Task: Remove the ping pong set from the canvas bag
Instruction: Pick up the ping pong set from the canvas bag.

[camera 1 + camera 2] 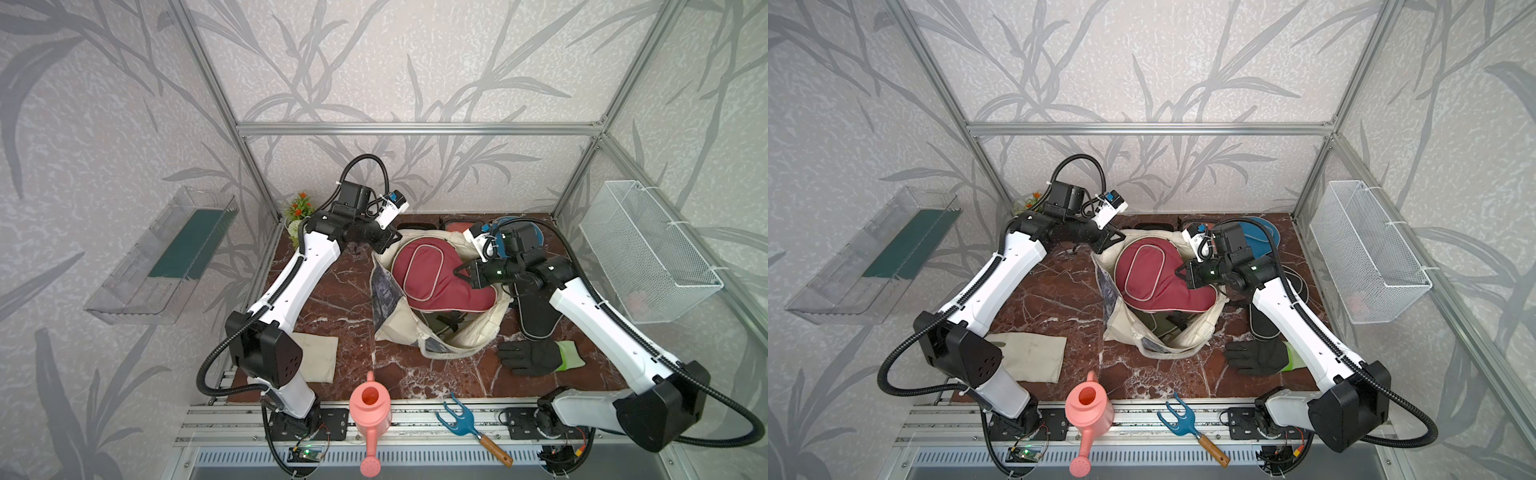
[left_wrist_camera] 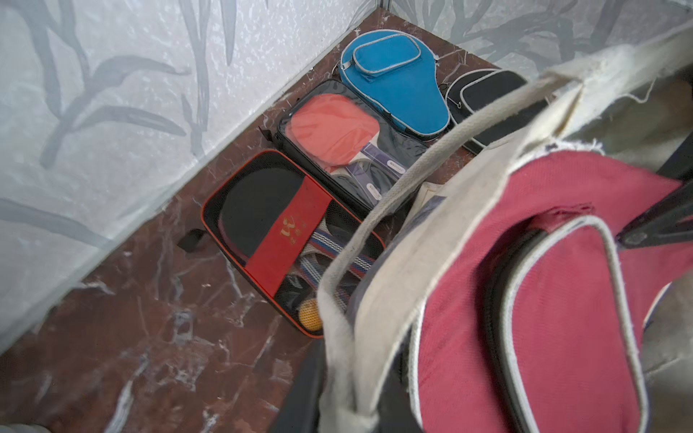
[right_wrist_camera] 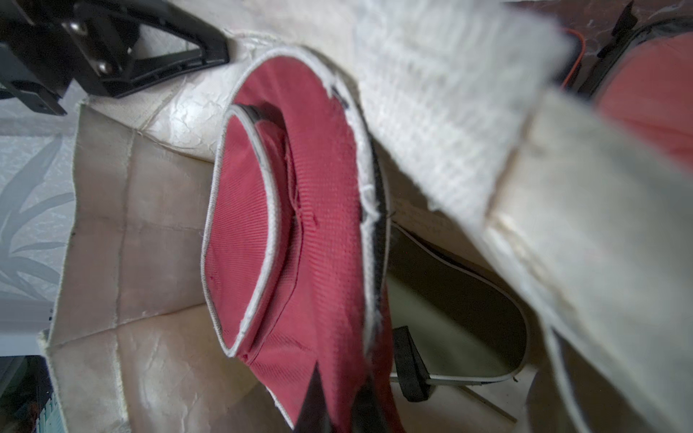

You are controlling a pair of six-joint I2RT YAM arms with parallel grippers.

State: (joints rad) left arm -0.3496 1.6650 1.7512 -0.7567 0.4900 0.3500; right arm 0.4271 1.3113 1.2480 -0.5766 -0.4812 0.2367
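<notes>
Maroon case (image 1: 432, 274) pinched over the canvas bag (image 1: 392, 326)
Right fingers (image 1: 457, 272) clamp its edge near the neck — it lies across the bag's mouth; left fingers (image 1: 390, 240) at the far rim, opening unclear. The right wrist view shows an olive case (image 3: 450, 300) beneath — dim from above.

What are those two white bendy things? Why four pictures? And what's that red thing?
Those are two robot arms, each ending in a claw. Two pictures look down from above; two come from small cameras on the arms' wrists. On the table sits a canvas bag. The right claw pinches a paddle-shaped maroon case sticking out of the bag. The left claw is at the bag's far rim; I can't tell whether it grips. Outside the bag lie a blue case, a black case and a black box with a red stripe. Also there: a black glove, a cream glove, a pink watering can and a blue hand rake.
</notes>
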